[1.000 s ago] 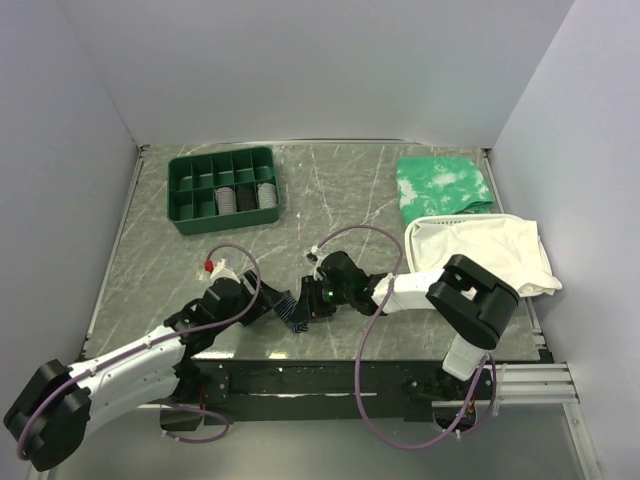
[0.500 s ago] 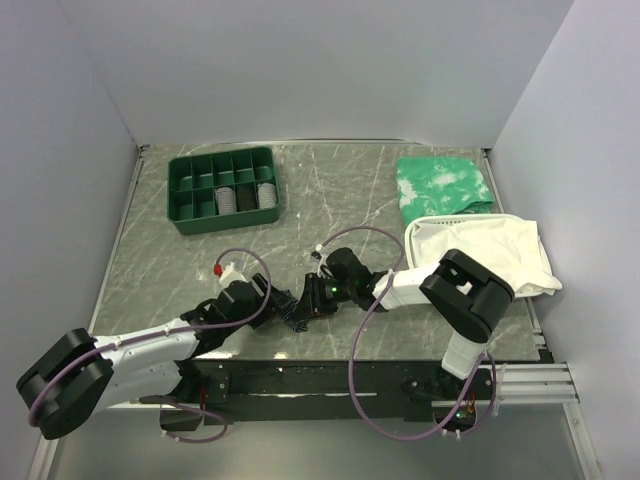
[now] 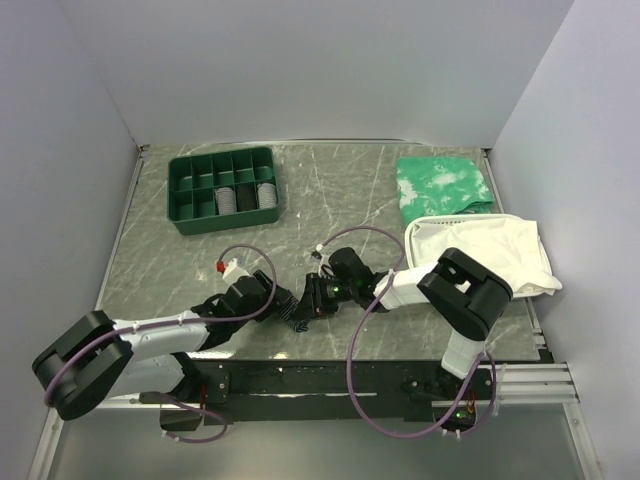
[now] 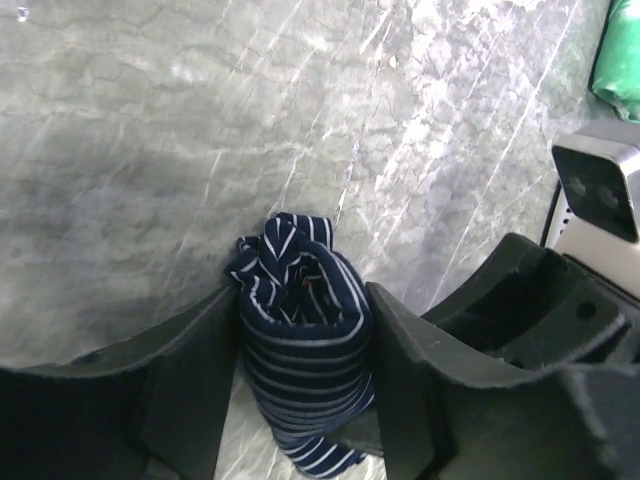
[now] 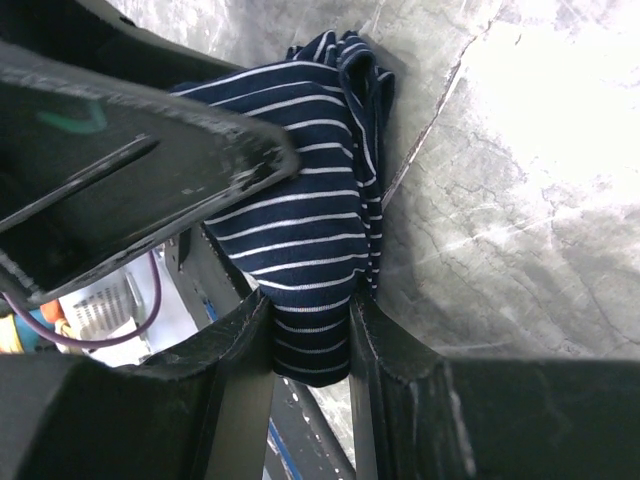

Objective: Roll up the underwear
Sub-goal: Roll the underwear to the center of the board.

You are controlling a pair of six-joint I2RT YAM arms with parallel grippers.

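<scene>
Left pincer (image 4: 300, 305) grips the underwear (image 4: 302, 350) from both sides, right pincer (image 5: 310, 325) pinched on the same bunched wad from the opposite end (striped fabric fills both gaps), wad resting on the counter (image 3: 340, 200) near its front edge, between the two arms.
</scene>
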